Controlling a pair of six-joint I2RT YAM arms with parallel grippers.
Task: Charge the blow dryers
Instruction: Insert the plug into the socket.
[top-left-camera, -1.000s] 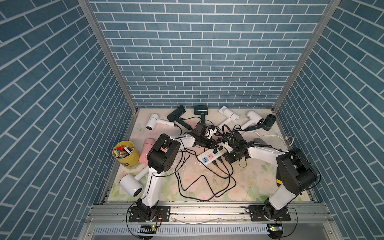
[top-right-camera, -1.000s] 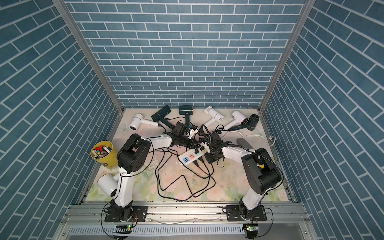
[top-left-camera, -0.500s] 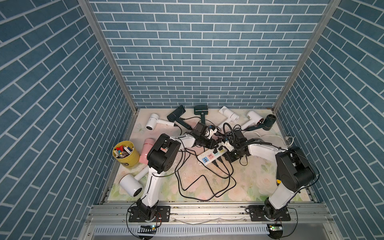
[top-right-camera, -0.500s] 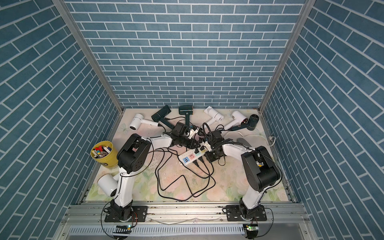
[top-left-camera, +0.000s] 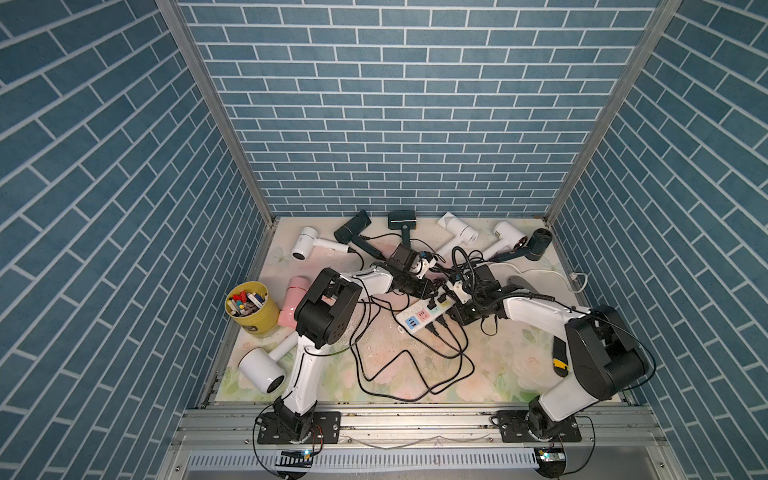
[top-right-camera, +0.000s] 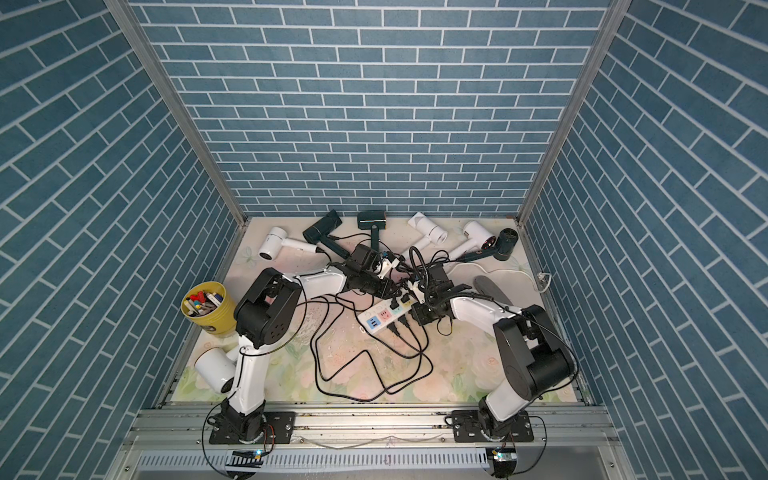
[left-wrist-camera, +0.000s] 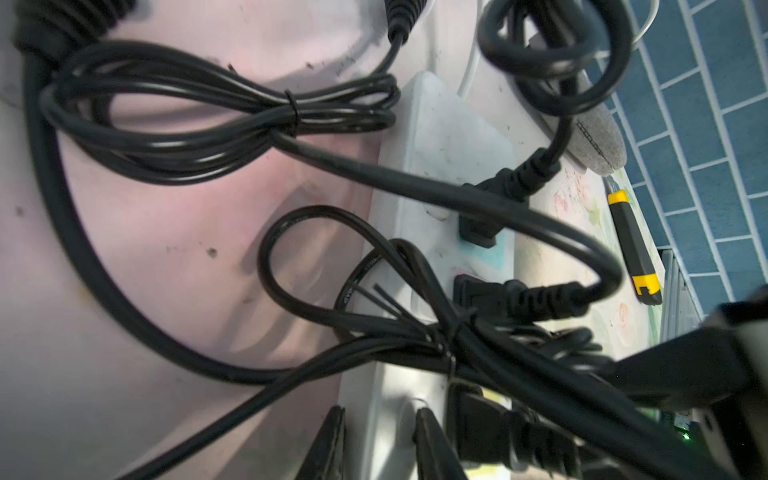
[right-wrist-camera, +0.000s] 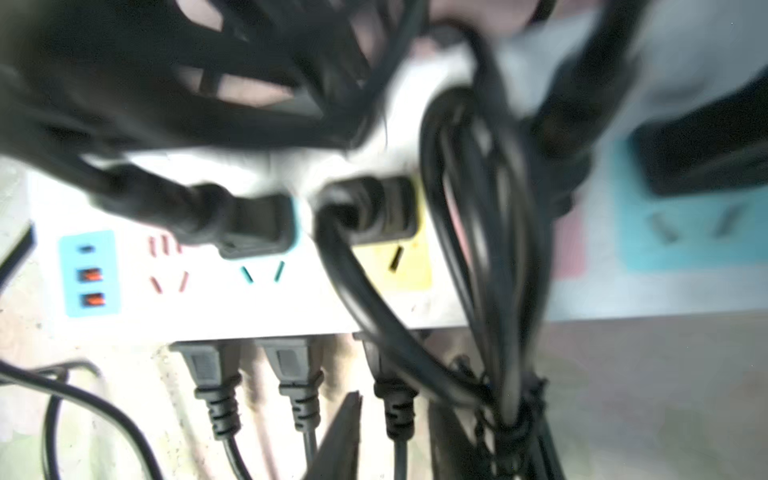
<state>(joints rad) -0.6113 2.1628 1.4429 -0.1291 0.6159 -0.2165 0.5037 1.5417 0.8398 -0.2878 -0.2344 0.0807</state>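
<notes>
The floral bench (top-left-camera: 498, 374) carries a white power strip (top-left-camera: 424, 318) near its middle. The left arm (top-left-camera: 324, 320) and right arm (top-left-camera: 598, 357) reach in to the power strip from either side.

Six blow dryers (top-left-camera: 457, 226), some white and some dark, lie in a row behind the power strip. A pink blow dryer (top-left-camera: 291, 303) and a large white blow dryer (top-left-camera: 262, 368) lie well to its left, near a yellow cup (top-left-camera: 251, 309). Black cords (top-left-camera: 415, 365) loop in front of the power strip, and a yellow-and-black knife (left-wrist-camera: 631, 245) lies to its right.

The left gripper (left-wrist-camera: 380, 415) has its jaws apart astride the power strip's edge; I cannot tell whether they clamp it. The right gripper (right-wrist-camera: 395, 403), seen blurred, has its jaws spread beside the power strip, around a cord and not pinching it. Three plugs (right-wrist-camera: 291, 365) sit in the power strip's side and at least four more (right-wrist-camera: 257, 224) sit on its top.
</notes>
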